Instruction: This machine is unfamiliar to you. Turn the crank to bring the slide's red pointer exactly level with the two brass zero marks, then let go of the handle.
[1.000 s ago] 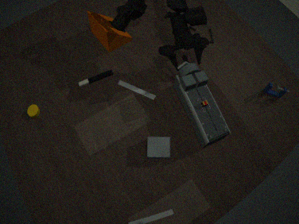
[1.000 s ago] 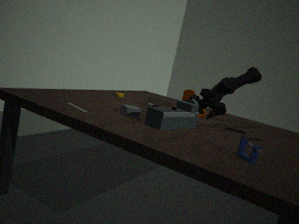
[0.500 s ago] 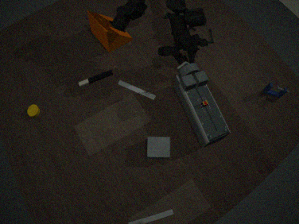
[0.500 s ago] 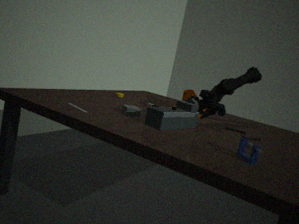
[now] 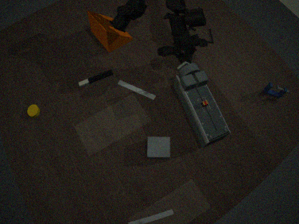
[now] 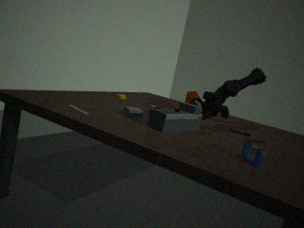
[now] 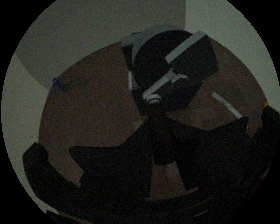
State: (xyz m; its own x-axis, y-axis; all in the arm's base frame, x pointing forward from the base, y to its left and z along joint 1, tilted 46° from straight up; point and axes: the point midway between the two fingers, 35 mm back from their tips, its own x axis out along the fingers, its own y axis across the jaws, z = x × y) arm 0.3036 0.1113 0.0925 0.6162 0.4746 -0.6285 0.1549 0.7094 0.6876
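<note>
The machine, a long grey box (image 5: pixel 191 110) (image 6: pixel 183 124), carries a slide groove on top and a raised grey housing (image 5: pixel 194 79) at the arm's end. A small red and orange pointer (image 5: pixel 205 102) sits over the groove; the brass zero marks cannot be made out, so its level against them cannot be told. In the wrist view the housing's dark round face shows, with a pale crank bar (image 7: pixel 159 84) across it. My gripper (image 5: pixel 185 58) (image 6: pixel 203 112) (image 7: pixel 155 121) is open above the dark crank handle (image 7: pixel 162 147), which stands out ahead of the fingers.
An orange wedge (image 5: pixel 107 35) (image 6: pixel 192 96) stands beside the arm. A grey block (image 5: pixel 158 147) (image 6: pixel 133 112), a pale strip (image 5: pixel 137 90), a black and white stick (image 5: pixel 95 79) and a yellow cylinder (image 5: pixel 33 110) (image 6: pixel 122 96) lie to one side. A blue bracket (image 5: pixel 275 91) stands on the other.
</note>
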